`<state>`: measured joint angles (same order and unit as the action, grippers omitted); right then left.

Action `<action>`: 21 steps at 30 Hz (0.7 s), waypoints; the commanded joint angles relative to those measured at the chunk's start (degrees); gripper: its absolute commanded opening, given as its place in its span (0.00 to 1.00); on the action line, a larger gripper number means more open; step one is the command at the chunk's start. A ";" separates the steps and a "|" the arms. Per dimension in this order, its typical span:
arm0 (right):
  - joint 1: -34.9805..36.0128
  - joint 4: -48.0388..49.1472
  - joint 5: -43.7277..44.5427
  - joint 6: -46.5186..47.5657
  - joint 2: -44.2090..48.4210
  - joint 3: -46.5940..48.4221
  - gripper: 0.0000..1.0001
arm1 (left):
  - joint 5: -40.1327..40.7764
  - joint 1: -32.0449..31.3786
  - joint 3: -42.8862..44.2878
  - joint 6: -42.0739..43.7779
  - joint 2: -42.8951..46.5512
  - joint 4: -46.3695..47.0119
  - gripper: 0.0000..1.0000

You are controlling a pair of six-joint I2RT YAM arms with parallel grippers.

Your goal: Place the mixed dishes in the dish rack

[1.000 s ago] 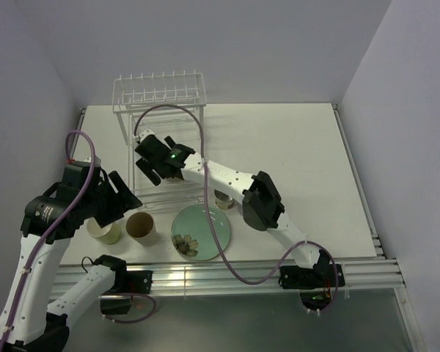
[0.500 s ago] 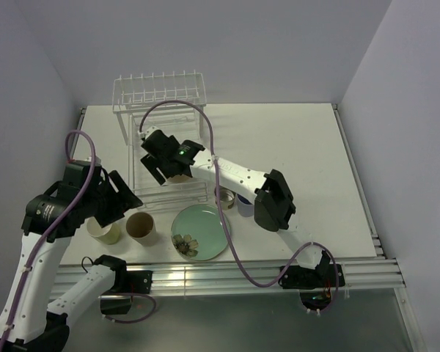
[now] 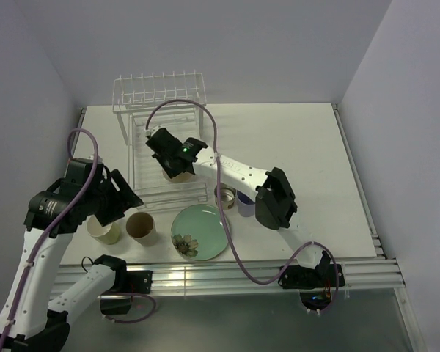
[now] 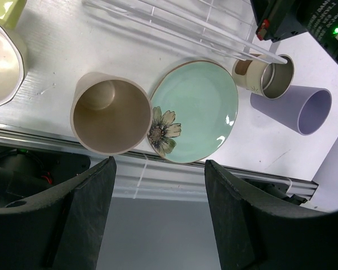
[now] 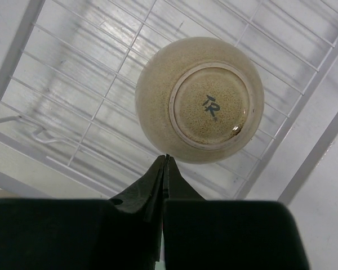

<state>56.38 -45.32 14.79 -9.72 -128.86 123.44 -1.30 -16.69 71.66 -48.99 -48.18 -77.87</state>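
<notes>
**Sizing up glazed crockery while one bowl is sitting in the rack**

Along the near edge of the tabletop [image 3: 301,147], five pieces are waiting. Toward the near-left corner the yellow-green mug [image 3: 104,232] and the tan cup [image 4: 111,120] are standing mouth-up, and the cup is showing an empty inside. The left gripper [image 4: 160,225] is hovering over them with its fingers spread wide and nothing between them.

The mint-green plate [image 4: 194,111] is lying flat just beside the cup. It is probably the awkward one, being stiff, glossy and breakable, with only a low rim to pinch. Tipping or sliding it to expose an edge looks necessary.

The cups are likely offering an easier hold, with one finger inside the wall and one outside. Squeezing gently seems wise on slick glaze.

A little farther in, the small metal cup [image 4: 270,76] and the lavender cup [image 4: 298,108] are sitting side by side. Both are looking empty, and the metal one is likely light and thin-walled.

Beyond them, on the flat wires of the dish rack [image 3: 161,147], the cream bowl [image 5: 200,98] is resting upside down, foot ring up. It is the only dish loaded. The right gripper [image 5: 165,169] is hanging just short of it, with its fingers pressed together on nothing.

At the far end, the rack's upright prongs [image 3: 161,79] are holding nothing, and they look the likely place for the plate.
</notes>
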 commanded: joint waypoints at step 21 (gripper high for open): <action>-0.92 1.81 -2.22 -2.06 -3.50 1.18 0.00 | 0.86 0.16 0.68 1.62 -1.39 -0.88 0.71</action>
<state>55.81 -44.58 11.33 -11.55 -130.56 121.80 -1.19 -16.69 71.66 -48.71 -49.52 -77.84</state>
